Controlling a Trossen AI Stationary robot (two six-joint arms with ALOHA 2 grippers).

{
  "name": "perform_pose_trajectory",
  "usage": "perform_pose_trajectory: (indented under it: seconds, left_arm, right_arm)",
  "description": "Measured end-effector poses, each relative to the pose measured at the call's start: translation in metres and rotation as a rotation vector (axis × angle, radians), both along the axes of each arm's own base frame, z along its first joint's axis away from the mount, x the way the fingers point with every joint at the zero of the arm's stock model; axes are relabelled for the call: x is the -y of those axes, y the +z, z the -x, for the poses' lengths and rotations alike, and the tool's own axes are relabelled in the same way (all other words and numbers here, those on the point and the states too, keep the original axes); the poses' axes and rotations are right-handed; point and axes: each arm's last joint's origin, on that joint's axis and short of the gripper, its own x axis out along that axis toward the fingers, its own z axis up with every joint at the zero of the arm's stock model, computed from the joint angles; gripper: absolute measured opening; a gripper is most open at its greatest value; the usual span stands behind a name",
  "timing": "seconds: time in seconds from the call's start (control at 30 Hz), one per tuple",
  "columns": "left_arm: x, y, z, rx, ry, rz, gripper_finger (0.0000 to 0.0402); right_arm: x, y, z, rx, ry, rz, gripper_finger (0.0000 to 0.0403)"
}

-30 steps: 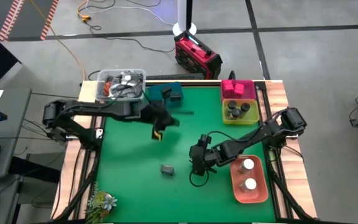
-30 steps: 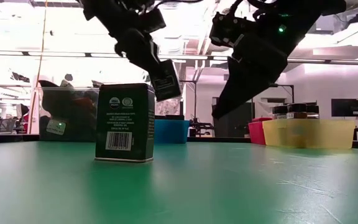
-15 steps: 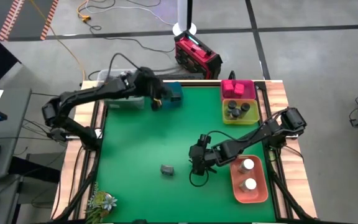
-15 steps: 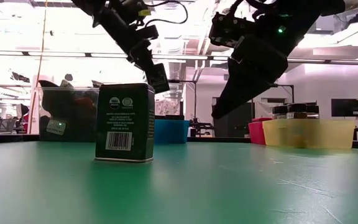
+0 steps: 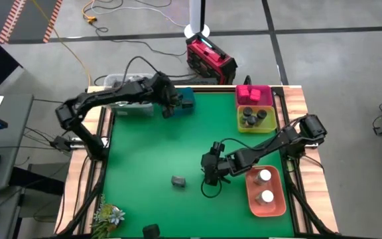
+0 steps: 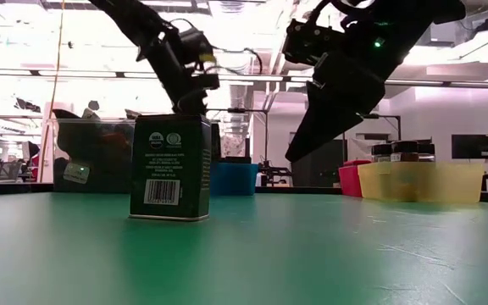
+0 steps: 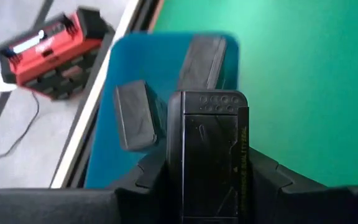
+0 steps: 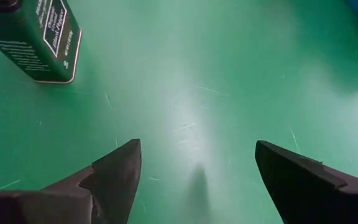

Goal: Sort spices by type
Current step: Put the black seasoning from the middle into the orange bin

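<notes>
The left gripper [image 5: 168, 109] is clamped on a dark grey tin [image 7: 207, 155], held over the near edge of the teal tray [image 5: 186, 99] at about eleven o'clock on the table; the wrist view shows the tin pinched between both fingers [image 7: 143, 177], with two more dark tins [image 7: 135, 115] already lying in that tray, one tilted and one flat along the far side. The right gripper [image 5: 211, 174] hovers just right of the table's centre, its jaws spread wide and empty over bare green mat [image 8: 216, 81]. A fourth dark tin [image 5: 178, 180] stands upright at about seven o'clock from centre, beside the right gripper and apart from it; its side carries a barcode, two round seals and small print too fine to read [image 6: 170, 168]. At one o'clock the pink tray [image 5: 265, 97] holds two magenta boxes [image 5: 249, 93]; just below it the yellow tray [image 5: 270, 123] holds three dark-lidded jars [image 5: 249, 118]; at five o'clock the salmon tray [image 5: 274, 204] holds two white-capped jars [image 5: 265, 176]. A clear tub of grey clutter [image 5: 115, 83] sits behind the left arm at ten o'clock; a red case [image 5: 210, 60] lies on the floor beyond the table; a small plant [image 5: 109, 215] sits at the lower left corner.
</notes>
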Motion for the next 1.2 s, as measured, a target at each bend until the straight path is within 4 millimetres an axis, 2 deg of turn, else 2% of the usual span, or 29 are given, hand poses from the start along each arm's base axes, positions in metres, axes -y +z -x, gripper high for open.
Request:
perform_pose_trajectory:
  seconds: [0.23, 0.57, 0.93, 1.2]
  left_arm:
    - [-0.007, -0.027, -0.008, -0.095, 0.024, 0.025, 0.0135]
    - [-0.012, -0.053, -0.013, -0.172, 0.056, 0.08, 0.0145]
    - [-0.011, -0.053, -0.01, -0.196, 0.058, 0.088, 0.0247]
    - [-0.011, -0.032, -0.021, -0.165, 0.01, 0.051, 0.0255]
  right_arm:
    - [-0.004, 0.0, 0.001, 0.0, 0.012, 0.0, 0.034]
    - [-0.005, 0.0, 0.001, 0.01, 0.008, -0.008, 0.034]
    - [-0.005, 0.001, 0.0, 0.017, 0.008, -0.011, 0.034]
    - [-0.005, 0.001, 0.0, 0.017, 0.008, -0.01, 0.034]
